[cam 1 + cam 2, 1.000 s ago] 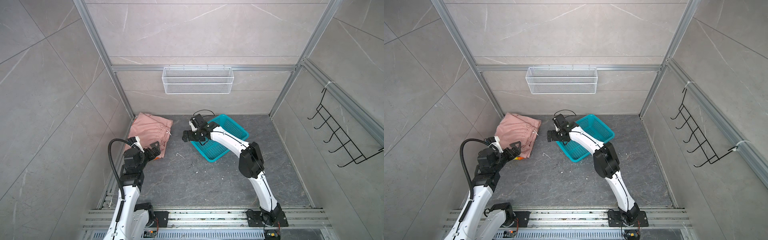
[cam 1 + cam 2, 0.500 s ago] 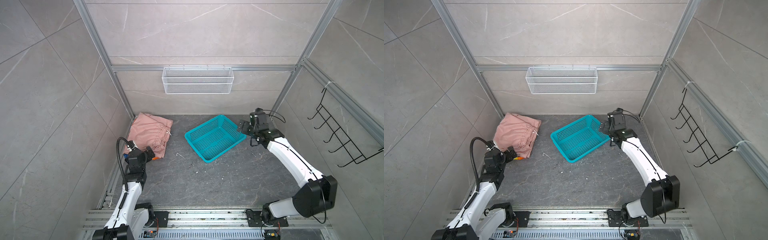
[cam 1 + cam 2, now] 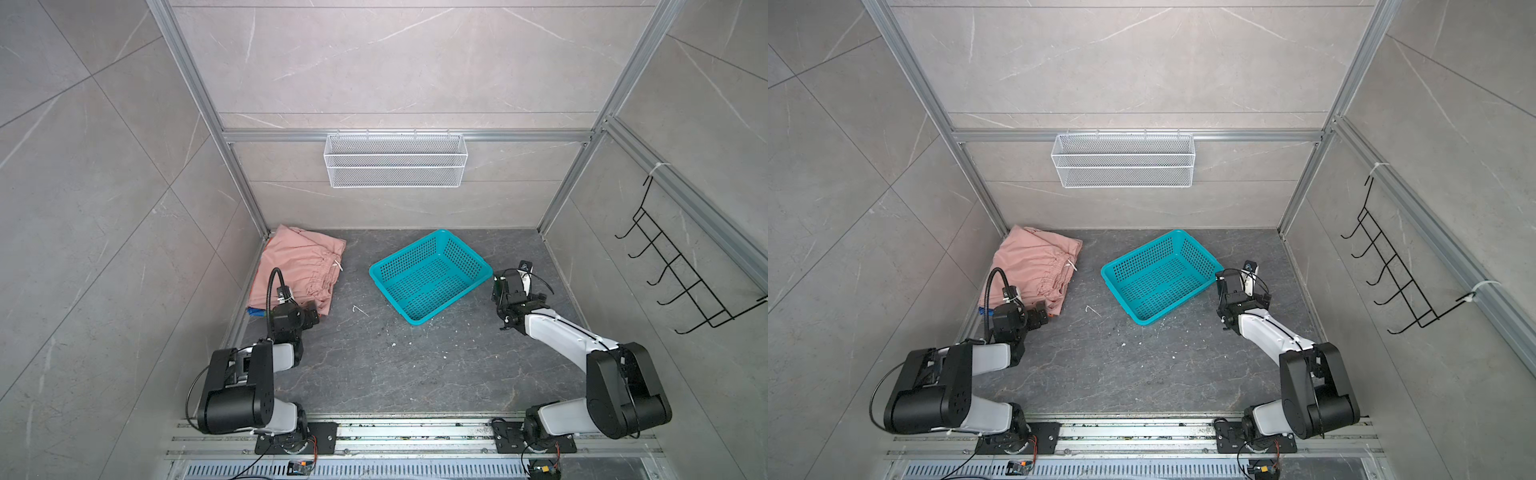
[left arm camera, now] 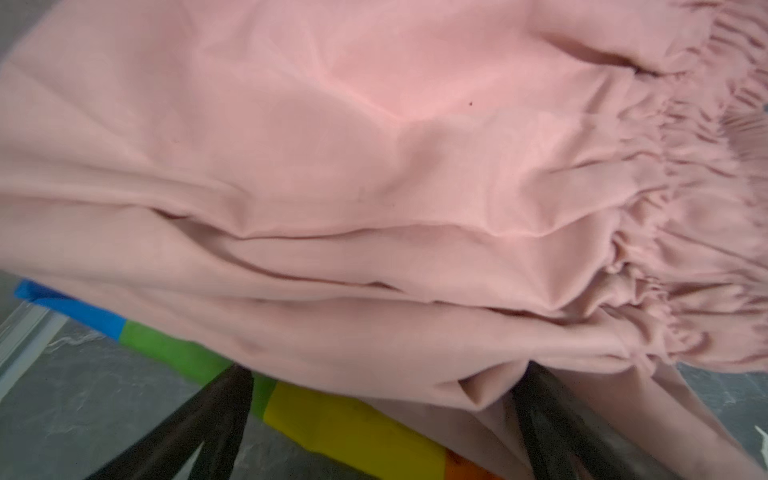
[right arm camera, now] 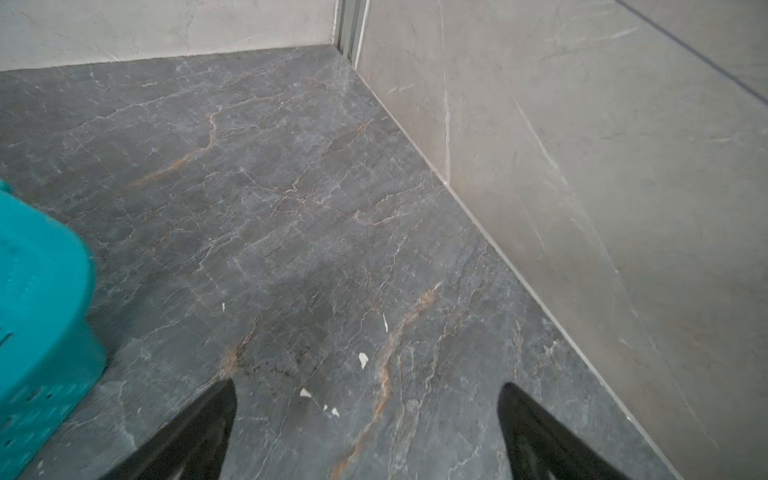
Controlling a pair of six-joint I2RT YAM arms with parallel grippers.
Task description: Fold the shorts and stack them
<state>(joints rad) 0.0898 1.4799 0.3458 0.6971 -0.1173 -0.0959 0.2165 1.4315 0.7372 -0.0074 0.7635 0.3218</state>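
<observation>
The shorts lie stacked in the back-left corner. The dusty pink pair (image 3: 301, 264) (image 3: 1034, 266) (image 4: 374, 166) is folded on top. A rainbow-striped edge (image 4: 332, 415) (image 3: 254, 311) of another pair peeks out beneath it. My left gripper (image 3: 311, 315) (image 3: 1040, 314) (image 4: 384, 388) is open and low at the stack's near edge; its fingers straddle the striped edge and a pink corner without clamping them. My right gripper (image 3: 509, 277) (image 3: 1235, 281) (image 5: 368, 386) stands open over bare floor, just right of the teal basket (image 3: 451, 302) (image 3: 1183, 300) (image 5: 41, 291).
The perforated basket holds nothing. A white wire shelf (image 3: 395, 166) hangs on the back wall and a black hook rack (image 3: 681, 282) on the right wall. White scraps (image 3: 359, 309) dot the dark stone floor. Walls close in on three sides.
My right arm has swung from the basket's left rim across to its right side and folded back. My left arm has lowered and folded, its gripper staying at the stack's near edge.
</observation>
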